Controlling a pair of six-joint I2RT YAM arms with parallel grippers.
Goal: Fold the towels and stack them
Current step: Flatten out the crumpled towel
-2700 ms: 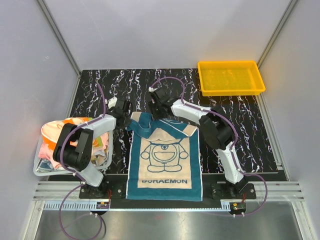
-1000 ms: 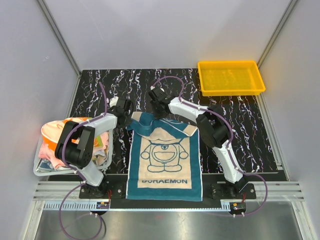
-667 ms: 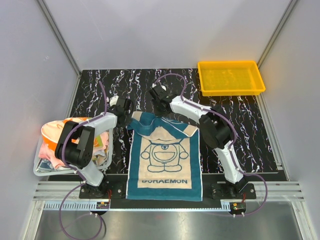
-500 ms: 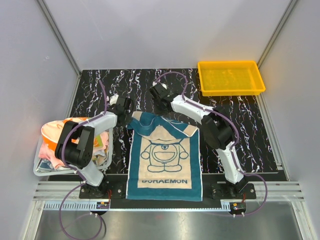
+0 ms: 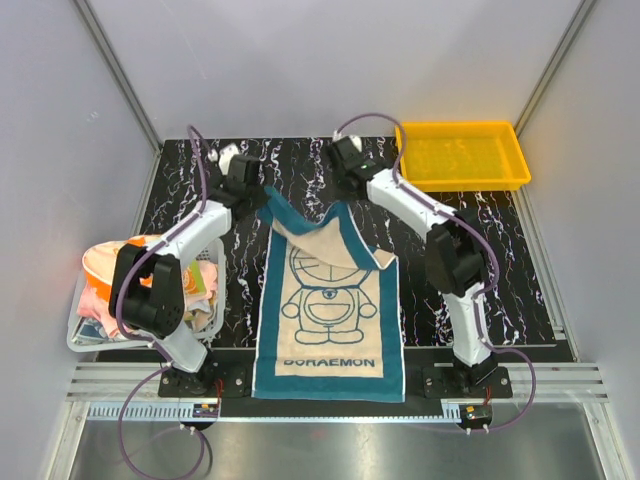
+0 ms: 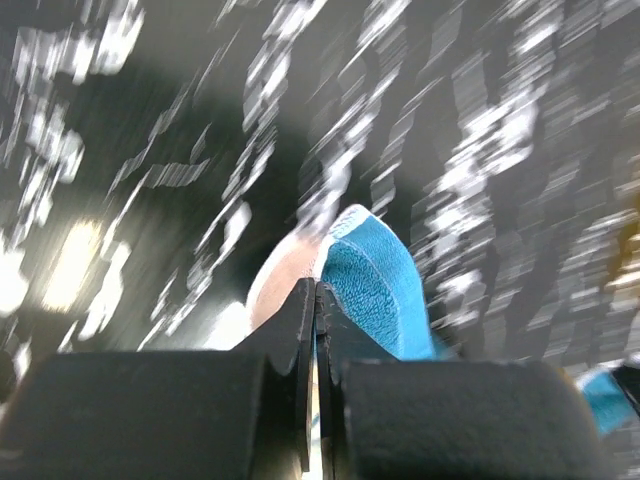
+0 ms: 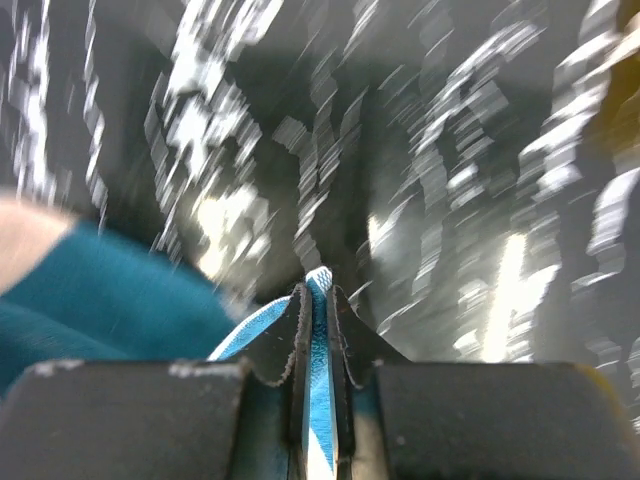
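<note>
**Top external view.** A soft, rectangular, cartoon-printed teal towel (image 5: 330,320) with a cream centre lies lengthwise on the black, white-veined marbled table (image 5: 560,260). Its near end is at the table's front edge. Its 2 far corners are raised off the surface. The left gripper (image 5: 252,188) has 1 corner and the right gripper (image 5: 347,185) has the other. Part of the far right side has flopped over, so a cream flap lies across the print. The other towels (image 5: 110,265), orange-and-cream and pale pink among them, are heaped loose in the white mesh plastic basket (image 5: 75,335) at the left. The shallow yellow plastic tray (image 5: 460,186) sits at the far right. No folded towel shows anywhere.

**Left wrist view.** The left gripper (image 6: 315,300) has its jaws pressed together on a thick teal corner of the towel (image 6: 365,285), which bulges out past the tips. The table behind is blurred.

**Right wrist view.** The right gripper (image 7: 318,300) pinches a thin teal hem (image 7: 318,345) between nearly closed jaws. More teal cloth trails off to the left.

**Progress.** This looks like the very start. 1 towel is out and gripped for flattening or its first fold, 0 towels are folded and 0 are stacked. The whole basket heap remains.
</note>
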